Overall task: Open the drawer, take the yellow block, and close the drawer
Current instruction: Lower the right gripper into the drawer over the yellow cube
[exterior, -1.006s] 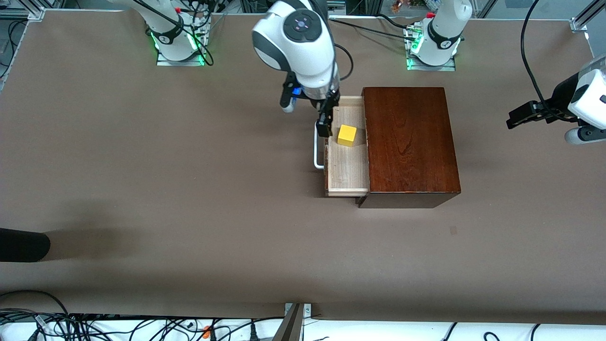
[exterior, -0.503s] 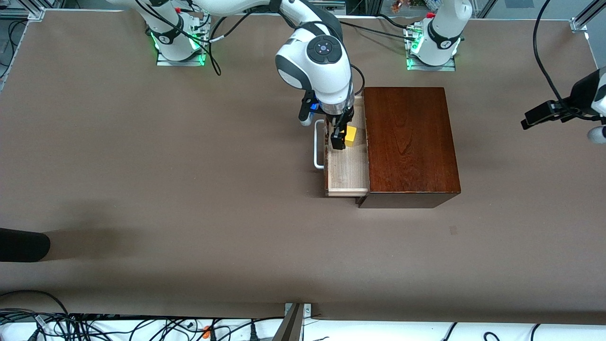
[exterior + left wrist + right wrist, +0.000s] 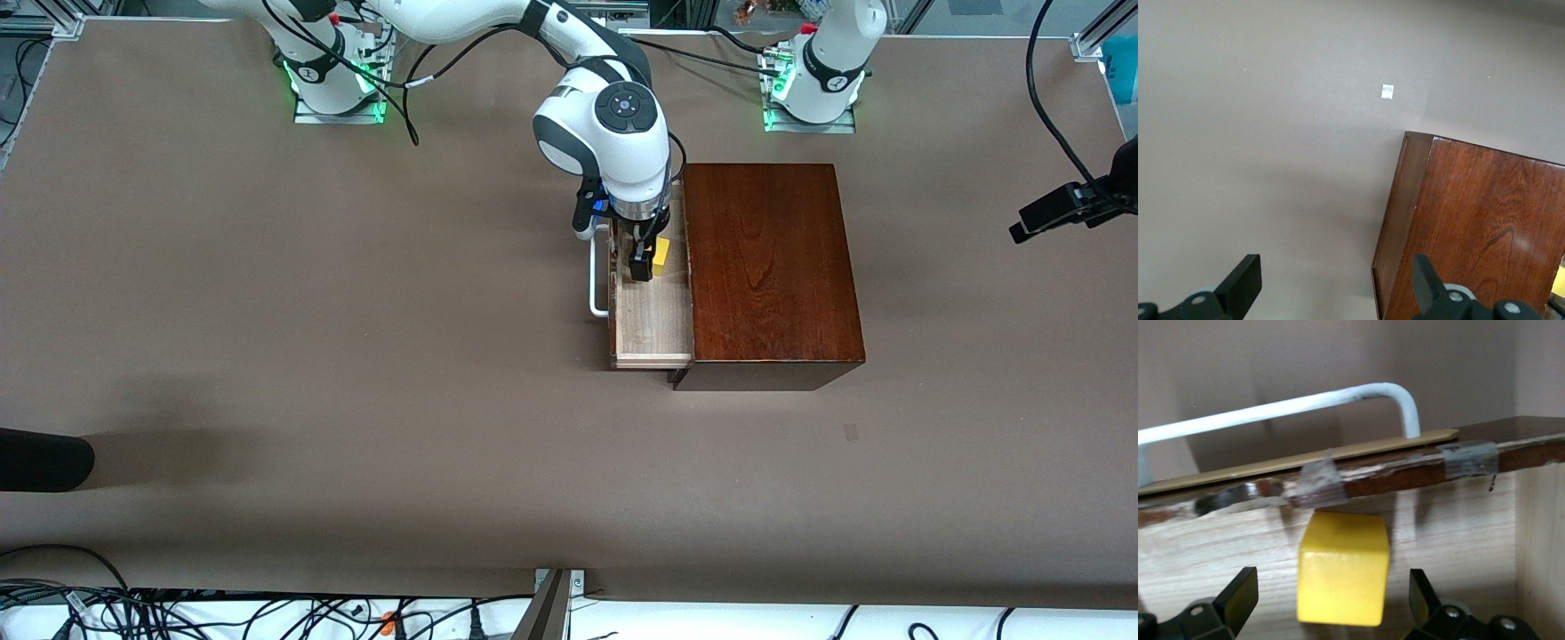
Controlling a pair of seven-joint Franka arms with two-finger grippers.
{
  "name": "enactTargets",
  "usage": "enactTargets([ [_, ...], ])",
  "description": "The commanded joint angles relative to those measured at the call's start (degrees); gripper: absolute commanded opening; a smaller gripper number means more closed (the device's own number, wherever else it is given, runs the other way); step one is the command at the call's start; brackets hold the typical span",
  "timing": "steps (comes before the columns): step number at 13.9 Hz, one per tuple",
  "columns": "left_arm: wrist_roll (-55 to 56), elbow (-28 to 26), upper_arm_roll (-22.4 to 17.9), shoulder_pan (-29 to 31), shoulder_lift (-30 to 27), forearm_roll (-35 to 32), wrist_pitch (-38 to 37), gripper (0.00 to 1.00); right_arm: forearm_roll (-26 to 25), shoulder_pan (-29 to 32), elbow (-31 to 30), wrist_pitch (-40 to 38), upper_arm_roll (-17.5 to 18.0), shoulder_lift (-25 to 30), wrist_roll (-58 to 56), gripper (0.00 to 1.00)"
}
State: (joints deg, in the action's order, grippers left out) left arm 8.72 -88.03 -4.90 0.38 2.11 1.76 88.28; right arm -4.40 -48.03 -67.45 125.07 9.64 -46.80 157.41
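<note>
Brown table, one drawer, one yellow block

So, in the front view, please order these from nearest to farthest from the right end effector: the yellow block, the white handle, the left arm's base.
1. Yellow block: between the open fingers of the right end effector, in the drawer.
2. White handle: on the drawer front, beside it.
3. Left arm's base: at the table's edge.
</note>
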Motion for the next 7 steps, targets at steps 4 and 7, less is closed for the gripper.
enactTargets([
  [4,-3.7,-0.3,0.2,0.8,-0.7,0.8,1.1,1.00,-3.5,-1.3,1.7,-0.3,-0.5,-1.1,6.6,0.03],
  [7,-5.4,-1.2,0.1,0.8,-1.8,0.6,0.8,1.00,-3.2,-0.8,2.2,-3.2,-0.3,-0.2,6.3,0.02],
])
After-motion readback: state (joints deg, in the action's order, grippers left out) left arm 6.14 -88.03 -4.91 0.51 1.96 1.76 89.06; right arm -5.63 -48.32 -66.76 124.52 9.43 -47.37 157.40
